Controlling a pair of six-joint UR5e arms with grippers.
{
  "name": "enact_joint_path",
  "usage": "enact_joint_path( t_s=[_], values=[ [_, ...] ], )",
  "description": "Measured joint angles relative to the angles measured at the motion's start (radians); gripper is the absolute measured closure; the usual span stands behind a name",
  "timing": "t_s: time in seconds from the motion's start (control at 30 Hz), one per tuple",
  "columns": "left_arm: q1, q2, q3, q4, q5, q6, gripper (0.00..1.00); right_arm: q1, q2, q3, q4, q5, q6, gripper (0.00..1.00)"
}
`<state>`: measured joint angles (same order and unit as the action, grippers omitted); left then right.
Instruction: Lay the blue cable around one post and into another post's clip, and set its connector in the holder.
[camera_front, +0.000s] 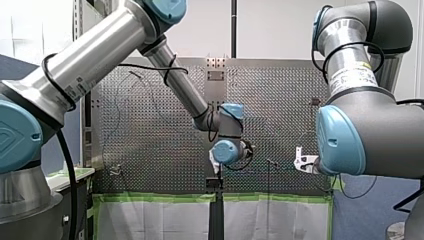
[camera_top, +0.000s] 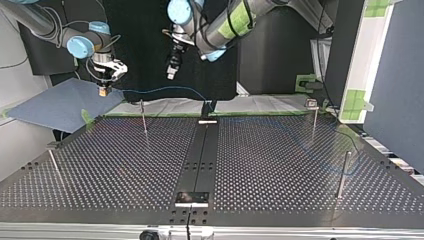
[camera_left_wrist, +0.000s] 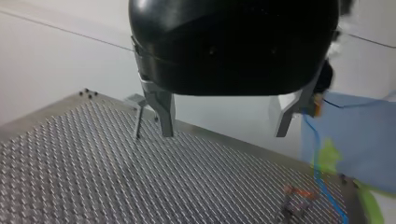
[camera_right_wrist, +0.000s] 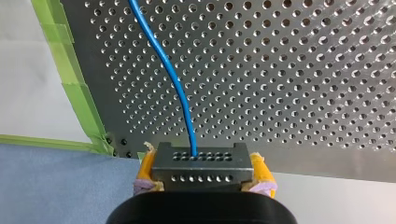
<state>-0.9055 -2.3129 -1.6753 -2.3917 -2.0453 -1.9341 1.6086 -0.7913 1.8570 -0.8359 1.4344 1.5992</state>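
raised above the table (camera_top: 280, 165), right gripper (camera_right_wrist: 201, 173) clamping the connector (camera_right_wrist: 201, 161), left gripper (camera_left_wrist: 224, 134) spread empty; four posts (camera_top: 144, 118), one blue cable (camera_right_wrist: 175, 79).

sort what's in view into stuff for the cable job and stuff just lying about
For the job: blue cable, connector in my right gripper, posts, my open left gripper.
Lying about: green tape, blue sheet.
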Motion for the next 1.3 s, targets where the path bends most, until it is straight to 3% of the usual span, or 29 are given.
enact_joint_path(
  t_s=[0.33, 0.57, 0.77, 0.97, 1.3],
  values=[
    [0.065, -0.075, -0.051, 0.075, 0.061, 0.059, 0.01, 0.003, 0.001, 0.000, 0.001, 0.000, -0.001, 0.97],
    [0.079, -0.143, -0.007, 0.140, 0.031, 0.127, 0.01, 0.004, 0.001, 0.000, 0.001, 0.000, -0.002, 0.97],
    [0.085, -0.200, 0.040, 0.114, 0.012, 0.183, 0.01, 0.004, 0.001, 0.000, 0.003, 0.000, -0.002, 0.97],
    [0.081, -0.256, 0.050, 0.081, 0.009, 0.231, 0.01, 0.004, 0.001, 0.000, 0.004, 0.000, -0.002, 0.97],
    [0.087, -0.345, 0.051, 0.089, 0.009, 0.237, 0.01, 0.003, 0.001, 0.000, 0.003, 0.000, -0.002, 0.97]
  ],
)
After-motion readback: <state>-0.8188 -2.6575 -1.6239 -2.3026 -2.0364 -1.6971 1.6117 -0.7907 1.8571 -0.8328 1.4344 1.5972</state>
